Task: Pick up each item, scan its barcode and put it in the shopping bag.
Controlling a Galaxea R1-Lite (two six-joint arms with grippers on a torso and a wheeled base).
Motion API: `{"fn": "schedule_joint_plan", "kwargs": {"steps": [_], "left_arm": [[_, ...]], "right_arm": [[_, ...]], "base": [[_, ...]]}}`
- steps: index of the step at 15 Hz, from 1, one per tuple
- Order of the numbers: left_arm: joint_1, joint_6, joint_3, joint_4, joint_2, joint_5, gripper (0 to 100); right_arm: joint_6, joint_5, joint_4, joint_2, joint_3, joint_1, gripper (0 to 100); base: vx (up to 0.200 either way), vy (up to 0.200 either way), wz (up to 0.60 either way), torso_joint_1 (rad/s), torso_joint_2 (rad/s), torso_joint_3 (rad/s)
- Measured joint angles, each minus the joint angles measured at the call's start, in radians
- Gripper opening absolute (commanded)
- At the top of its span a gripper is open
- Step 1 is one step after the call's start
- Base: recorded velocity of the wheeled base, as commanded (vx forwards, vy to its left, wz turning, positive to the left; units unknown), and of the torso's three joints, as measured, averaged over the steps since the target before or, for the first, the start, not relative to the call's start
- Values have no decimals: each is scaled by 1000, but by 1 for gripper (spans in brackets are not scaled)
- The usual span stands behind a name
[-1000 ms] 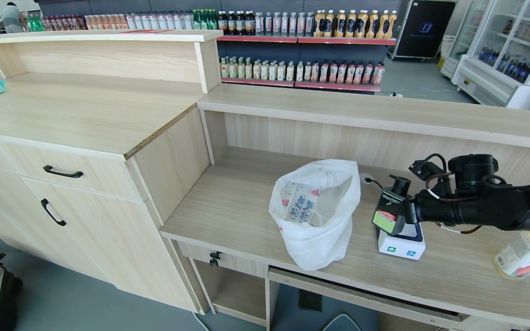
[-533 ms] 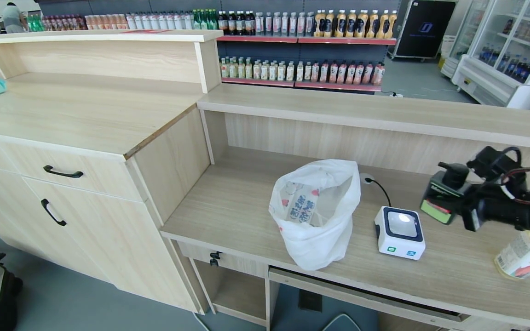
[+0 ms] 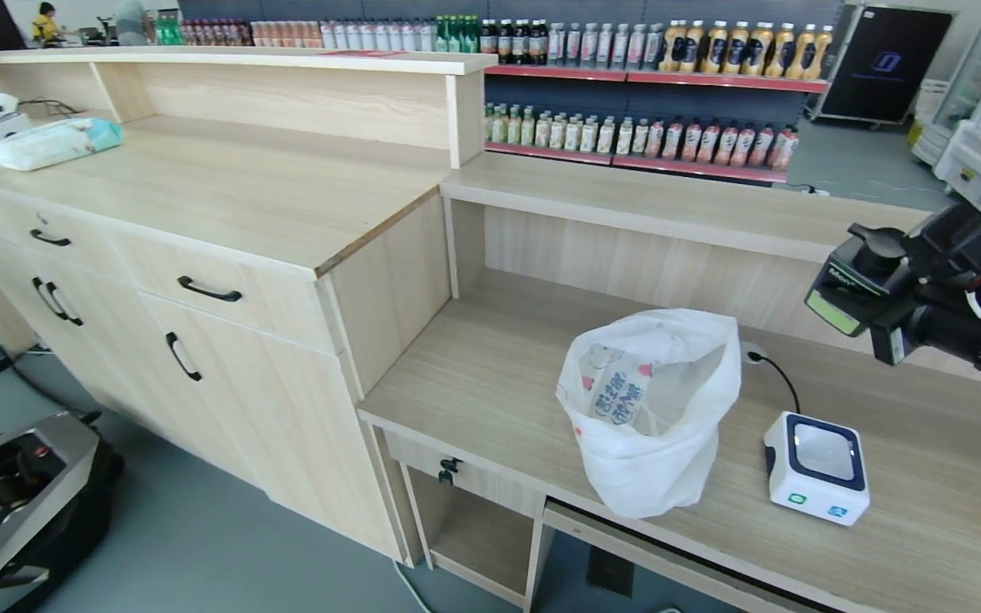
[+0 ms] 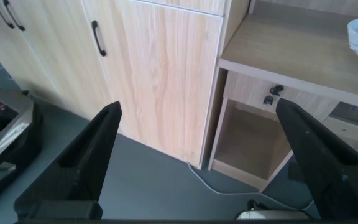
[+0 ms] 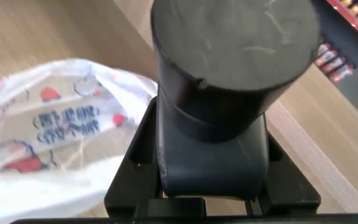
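Right pincer point(image 3: 886, 328) is clamped on a dark bottle point(image 3: 850, 289) at the right edge of the head frame, tilted and held in the air above the worktop point(image 3: 490, 366). Bag point(image 3: 652, 443) stands open centre-right on the worktop, with a pack point(image 3: 618, 396) inside. Scanner point(image 3: 818, 466) sits just right of the bag, lower right. Left pincer point(image 4: 197, 155) is spread apart with nothing between, over the floor point(image 4: 142, 193) by the cabinet point(image 4: 160, 74).

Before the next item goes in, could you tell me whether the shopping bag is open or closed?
Open: the shopping bag stands on the counter with its mouth gaping upward, a printed packet visible inside.
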Motion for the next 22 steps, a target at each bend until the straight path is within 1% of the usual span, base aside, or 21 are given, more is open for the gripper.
{"fn": "schedule_joint_plan", "kwargs": {"steps": [1,2,3,6,8,11,16,18,22], "left_arm": [[0,0,0,0,0,0,100],[1,0,0,0,0,0,100],[0,0,0,1,0,0,100],[1,0,0,0,0,0,100],[0,0,0,0,0,0,100],[0,0,0,0,0,0,100],[1,0,0,0,0,0,100],[0,0,0,0,0,0,100],[0,0,0,0,0,0,100]], "right_arm": [[67,-42,-21,62,-59,60,0],[83,-48,-27,80,-76,73,0],[157,-70,-38,194,-169,136,0],[233,-88,-48,375,-261,194,0],[267,-89,-51,455,-276,209,0],[271,-90,-55,565,-308,208,0],[265,-92,-55,678,-389,208,0],[265,-123,-50,722,-428,207,0],[269,-134,-50,777,-443,206,0]], "base": [[0,0,0,0,0,0],[0,0,0,0,0,0],[0,0,0,0,0,0],[0,0,0,0,0,0],[0,0,0,0,0,0],[0,0,0,0,0,0],[0,0,0,0,0,0],[0,0,0,0,0,0],[0,0,0,0,0,0]]}}
